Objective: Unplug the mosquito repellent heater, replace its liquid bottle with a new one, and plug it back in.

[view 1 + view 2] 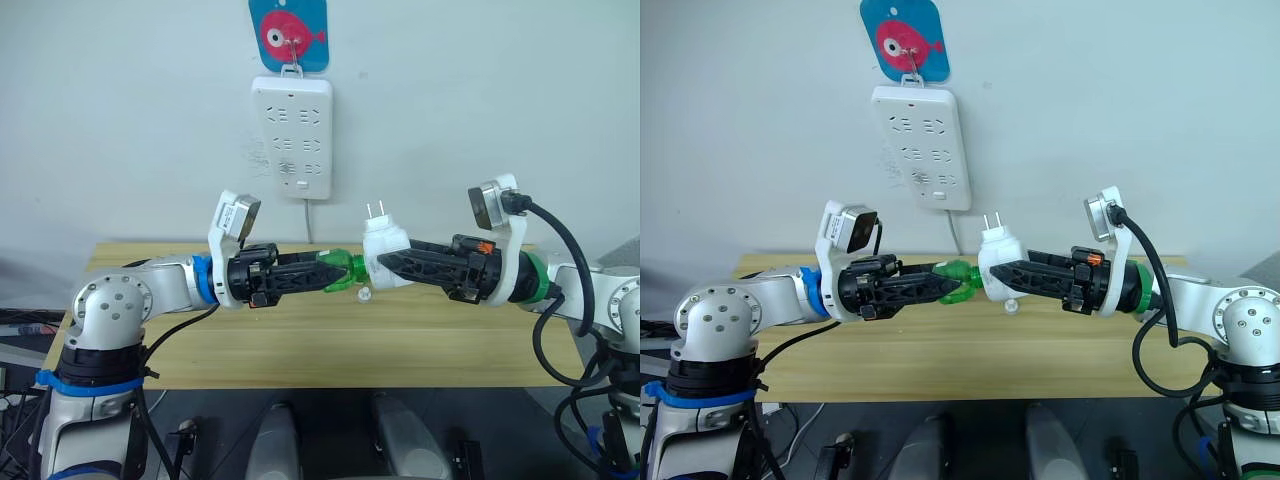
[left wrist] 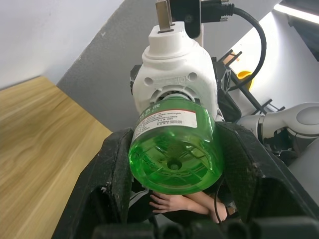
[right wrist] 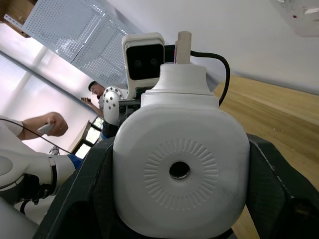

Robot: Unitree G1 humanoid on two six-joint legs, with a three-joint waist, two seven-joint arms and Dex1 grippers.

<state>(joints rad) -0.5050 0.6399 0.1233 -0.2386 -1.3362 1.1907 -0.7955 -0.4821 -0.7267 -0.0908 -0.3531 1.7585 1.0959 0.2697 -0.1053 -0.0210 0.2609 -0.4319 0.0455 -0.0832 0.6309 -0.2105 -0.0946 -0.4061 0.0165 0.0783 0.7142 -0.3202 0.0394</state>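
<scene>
Two grippers meet above the wooden table (image 1: 300,345): the right gripper (image 1: 385,267) clamps the mosquito repellent heater (image 1: 385,245) (prongs up), while the left gripper (image 1: 325,272) clamps the green liquid bottle (image 1: 345,272), its neck seated in the heater.

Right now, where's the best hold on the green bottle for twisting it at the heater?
Grip the green bottle across its wide round body, as the left gripper does, coming from the robot's left along the bottle's axis. Its neck sits in the heater, which the right gripper clamps, so only the base end is free.
</scene>
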